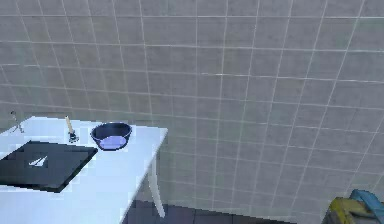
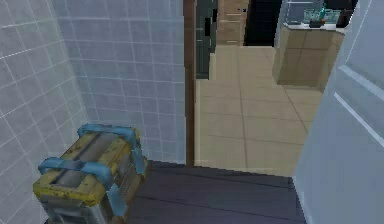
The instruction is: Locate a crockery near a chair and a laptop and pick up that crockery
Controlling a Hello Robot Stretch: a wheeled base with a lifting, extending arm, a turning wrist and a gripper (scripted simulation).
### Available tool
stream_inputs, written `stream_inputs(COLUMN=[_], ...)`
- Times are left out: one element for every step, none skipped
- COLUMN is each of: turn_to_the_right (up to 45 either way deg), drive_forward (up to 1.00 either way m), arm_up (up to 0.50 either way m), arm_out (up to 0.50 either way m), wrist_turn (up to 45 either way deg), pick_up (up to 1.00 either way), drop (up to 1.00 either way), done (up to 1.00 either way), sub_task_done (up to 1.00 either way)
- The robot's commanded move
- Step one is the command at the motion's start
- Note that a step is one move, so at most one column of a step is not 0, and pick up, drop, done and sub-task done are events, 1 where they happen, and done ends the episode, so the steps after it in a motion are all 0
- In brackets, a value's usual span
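State of fingers: cannot tell. Crockery, a dark blue bowl (image 1: 111,135), sits on the white counter (image 1: 130,168) toward its right end, near a small upright bottle (image 1: 70,129) and the dark laptop (image 1: 45,165). Tiled wall (image 1: 250,90) behind. Yellow-and-blue case (image 2: 90,172) stands on dark floor beside a doorway (image 2: 250,90).

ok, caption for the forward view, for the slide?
Dark bowl on a white table beside a black laptop, tiled wall behind.

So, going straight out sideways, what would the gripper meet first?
Likely nothing close: the way runs over the tan floor, between the brown door frame and the white door. The frame is near that line; depth is unclear.
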Motion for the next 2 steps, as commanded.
stream_inputs(turn_to_the_right=[9.0, 0.0], drive_forward=[0.00, 0.30], arm_up=[0.00, 0.00], arm_out=[0.00, 0.00], wrist_turn=[0.0, 0.0], pick_up=[0.00, 0.00], drop=[0.00, 0.00], done=[0.00, 0.00], sub_task_done=[0.00, 0.00])
